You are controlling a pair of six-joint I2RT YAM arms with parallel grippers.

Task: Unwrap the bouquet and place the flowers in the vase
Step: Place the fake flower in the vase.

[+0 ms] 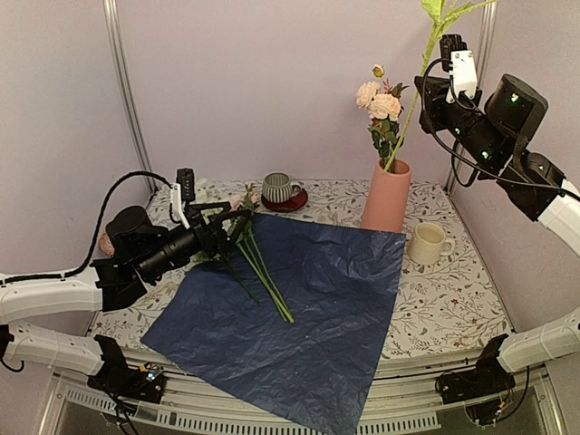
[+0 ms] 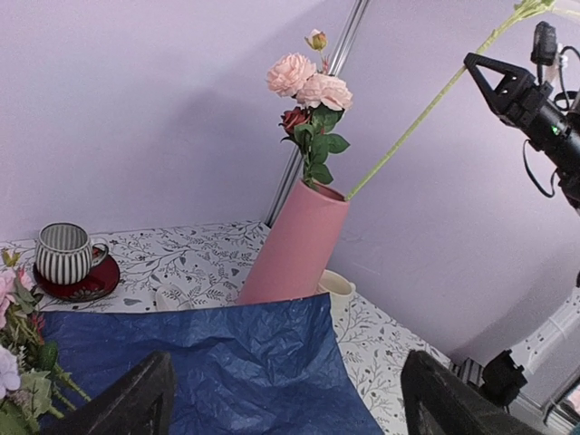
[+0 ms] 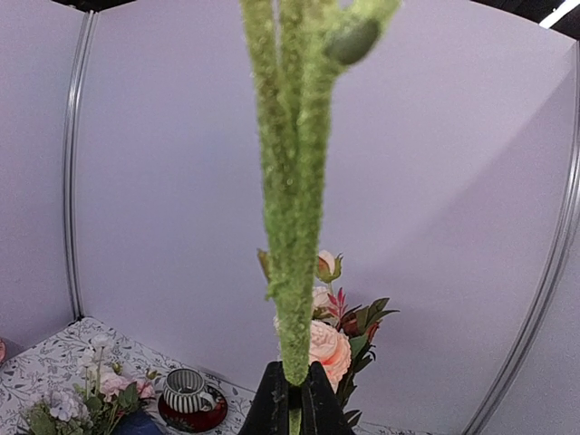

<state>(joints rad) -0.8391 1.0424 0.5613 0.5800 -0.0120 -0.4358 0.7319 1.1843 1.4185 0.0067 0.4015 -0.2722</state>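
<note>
The right gripper [image 1: 433, 56] pinches a tall stem [image 1: 410, 118] whose foot sits in the vase [image 1: 387, 196] below it; a sideways tug could tip it.

No readable text, label, brand, number or sign on anything in view.

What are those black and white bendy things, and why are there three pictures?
They are two robot arms fixed to a table. One picture looks down from above; the other two come from little cameras on each wrist. The right hand is shut on a long green stem whose bottom end is in the pink vase, where some flowers already stand. The left hand is open over more flowers lying on blue paper. A striped cup and a cream mug sit nearby.
</note>
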